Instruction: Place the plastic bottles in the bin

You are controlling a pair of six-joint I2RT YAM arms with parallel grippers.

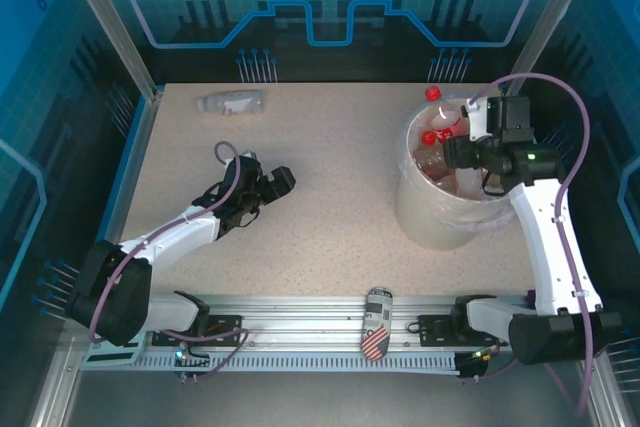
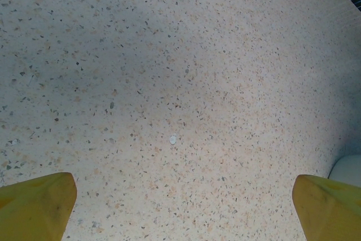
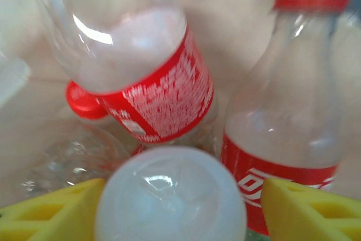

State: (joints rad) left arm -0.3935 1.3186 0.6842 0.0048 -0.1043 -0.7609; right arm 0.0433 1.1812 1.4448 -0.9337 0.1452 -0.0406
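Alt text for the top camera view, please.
The right gripper is over the cream bin of red-capped bottles. A pale bottle lies far left on the table; the left gripper is mid-table, a flag-patterned can on the near rail.

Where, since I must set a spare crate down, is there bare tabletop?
Free: the wide middle of the table between the left gripper and the bin, and the far strip between the lone bottle and the bin. Crowded: the bin, packed with bottles under the right gripper; a can lies at the near edge.
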